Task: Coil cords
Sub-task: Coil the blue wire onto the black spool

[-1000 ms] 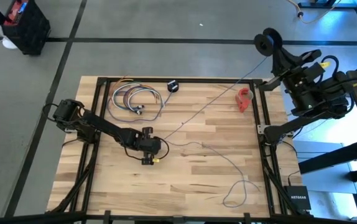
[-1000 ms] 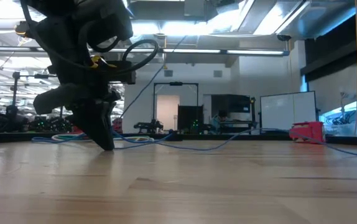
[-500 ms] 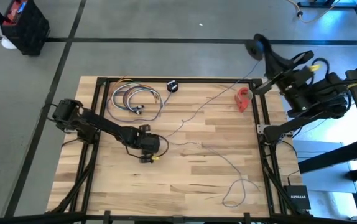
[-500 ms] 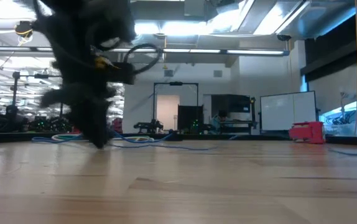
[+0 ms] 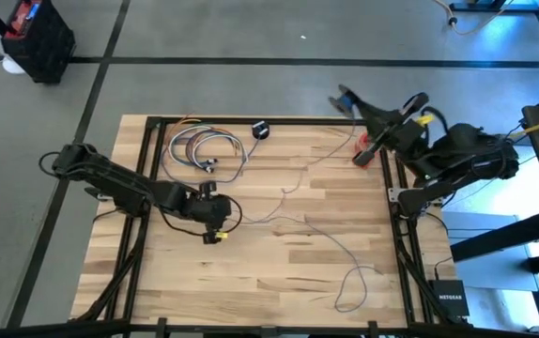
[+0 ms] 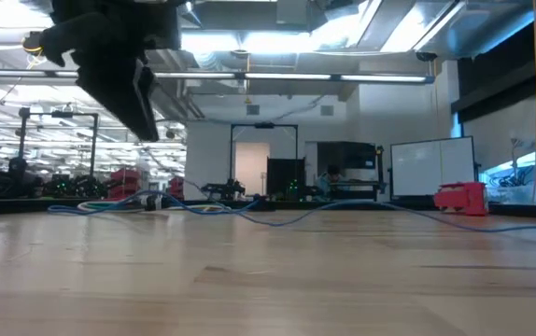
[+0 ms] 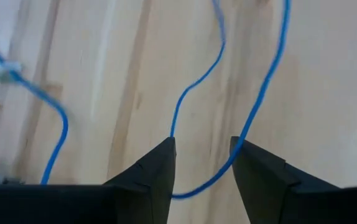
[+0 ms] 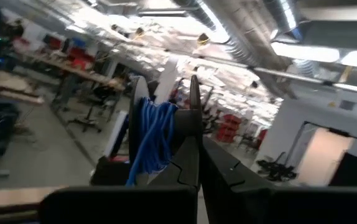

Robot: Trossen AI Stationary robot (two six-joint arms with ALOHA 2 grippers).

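Cord (image 5: 331, 242) looks thin, light, floppy; best pinched mid-strand on the surface (image 5: 279, 282). Left claw (image 7: 202, 163) is held open, empty; right claw (image 8: 197, 146) is clamped on a cord spool (image 8: 148, 144).

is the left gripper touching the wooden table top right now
Apart. In the low view the left gripper hangs well above the wooden table top, with the room's background showing between them.

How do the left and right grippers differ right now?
The left gripper has its fingers open, with the blue cord hanging loose in the air between them; the right gripper is shut on a spool wound with blue cord. Left hovers mid-table; right is raised over the far right edge. Both are dark two-finger grippers.
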